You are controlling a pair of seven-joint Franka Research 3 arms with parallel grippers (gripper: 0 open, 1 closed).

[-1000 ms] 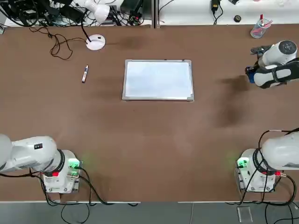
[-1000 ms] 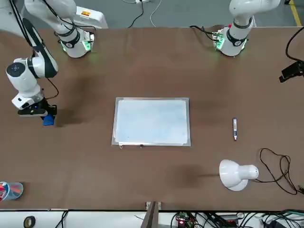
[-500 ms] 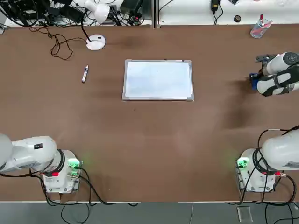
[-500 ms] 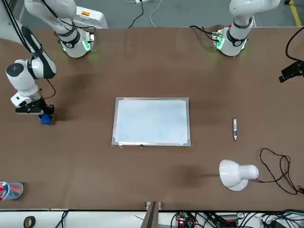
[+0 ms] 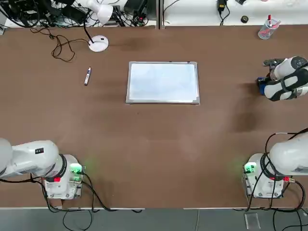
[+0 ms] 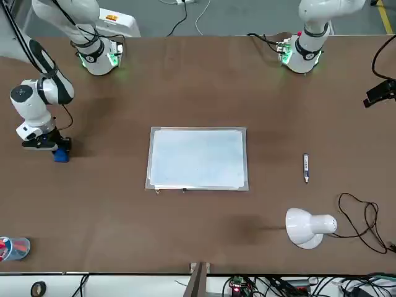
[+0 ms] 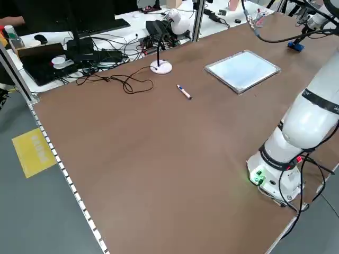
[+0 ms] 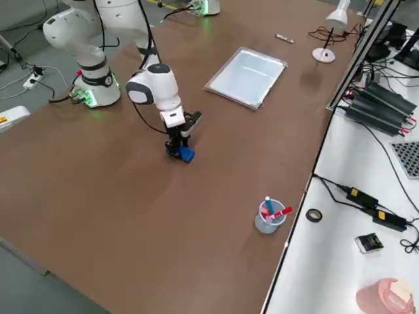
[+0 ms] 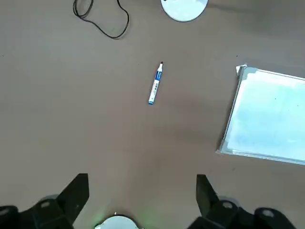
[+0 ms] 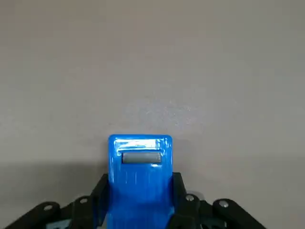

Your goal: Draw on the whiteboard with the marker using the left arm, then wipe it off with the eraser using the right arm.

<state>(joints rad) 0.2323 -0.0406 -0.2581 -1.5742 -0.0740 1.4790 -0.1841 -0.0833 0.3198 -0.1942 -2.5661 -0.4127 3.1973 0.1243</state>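
Legible text: none. Marker (image 9: 156, 83): blue print along the barrel, too small to read. Left arm (image 5: 29, 159): small dark label, unreadable. Floor: yellow patch (image 7: 35, 152) with faint marks, not decipherable.

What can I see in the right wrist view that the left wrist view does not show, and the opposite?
Only the right wrist view shows the eraser, a blue block clamped between the fingers of the right gripper, with bare table beyond it.

Only the left wrist view shows the marker lying loose on the table, one end of the whiteboard, a white lamp base with a black cable, and the open left gripper, which holds nothing.

Both show the brown table under that arm's own gripper.
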